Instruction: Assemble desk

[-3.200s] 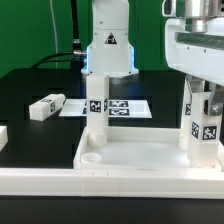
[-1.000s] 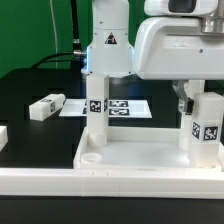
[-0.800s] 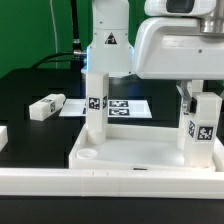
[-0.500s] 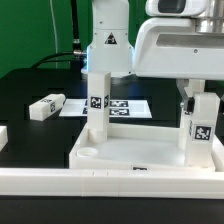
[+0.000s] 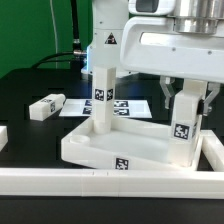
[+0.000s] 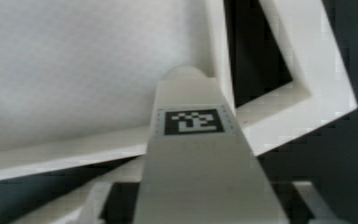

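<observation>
The white desk top (image 5: 115, 148) lies rim up on the black table, turned so that one corner faces the front rail. One tagged leg (image 5: 103, 95) stands upright in its far socket. My gripper (image 5: 185, 102) is shut on a second upright leg (image 5: 182, 128) that stands in the socket at the exterior view's right. In the wrist view this leg (image 6: 197, 150) fills the space between my fingers, with the desk top (image 6: 87, 70) beneath. A loose leg (image 5: 45, 106) lies on the table at the exterior view's left. Another white piece (image 5: 3, 135) shows at the left edge.
A long white border rail (image 5: 90, 181) runs along the front and turns up at the exterior view's right (image 5: 213, 150). The marker board (image 5: 135, 108) lies flat behind the desk top. The arm's white base (image 5: 108, 40) stands at the back.
The desk top has swung round and slid toward the exterior view's left, one corner now pointing forward. My gripper and the held leg moved left with it.
</observation>
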Tool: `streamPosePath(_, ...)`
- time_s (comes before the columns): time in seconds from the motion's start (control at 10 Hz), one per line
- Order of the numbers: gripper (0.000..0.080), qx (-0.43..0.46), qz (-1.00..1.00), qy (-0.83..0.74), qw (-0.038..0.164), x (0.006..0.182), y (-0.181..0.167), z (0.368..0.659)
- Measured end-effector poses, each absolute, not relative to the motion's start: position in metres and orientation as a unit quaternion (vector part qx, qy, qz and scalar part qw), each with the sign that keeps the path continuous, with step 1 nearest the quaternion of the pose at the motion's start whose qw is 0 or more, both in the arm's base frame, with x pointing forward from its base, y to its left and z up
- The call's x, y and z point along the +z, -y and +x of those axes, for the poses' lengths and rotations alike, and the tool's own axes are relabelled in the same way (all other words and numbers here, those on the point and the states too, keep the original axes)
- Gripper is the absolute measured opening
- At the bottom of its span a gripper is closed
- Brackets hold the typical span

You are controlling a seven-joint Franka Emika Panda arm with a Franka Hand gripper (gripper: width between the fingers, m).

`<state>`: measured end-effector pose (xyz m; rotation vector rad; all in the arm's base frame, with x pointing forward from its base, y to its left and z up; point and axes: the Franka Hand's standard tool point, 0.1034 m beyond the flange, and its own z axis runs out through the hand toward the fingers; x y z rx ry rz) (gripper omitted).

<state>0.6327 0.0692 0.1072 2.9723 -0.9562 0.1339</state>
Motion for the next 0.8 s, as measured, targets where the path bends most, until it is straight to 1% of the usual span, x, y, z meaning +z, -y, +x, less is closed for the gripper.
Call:
streamPosePath(0.1,0.0291,0.043,0.939,0.342,0.017,0.108,-0.064,0.632)
streamPosePath(0.2,0.0293,0.043,0.937,0.346,0.02,0.108,-0.061,0.631)
streamPosePath(0.3,0.0393,0.042,0.937,0.346,0.02,0.107,-0.061,0.631)
streamPosePath(0.4,0.0393,0.042,0.937,0.346,0.02,0.107,-0.061,0.631)
streamPosePath(0.5,0.0532,0.042,0.937,0.346,0.02,0.107,-0.061,0.631)
streamPosePath(0.6,0.0612,0.043,0.939,0.341,0.019,0.109,-0.061,0.632)
streamPosePath(0.7,0.0642,0.045,0.945,0.324,0.012,0.121,-0.062,0.629)
streamPosePath(0.8,0.0642,0.045,0.949,0.312,0.004,0.135,-0.06,0.619)
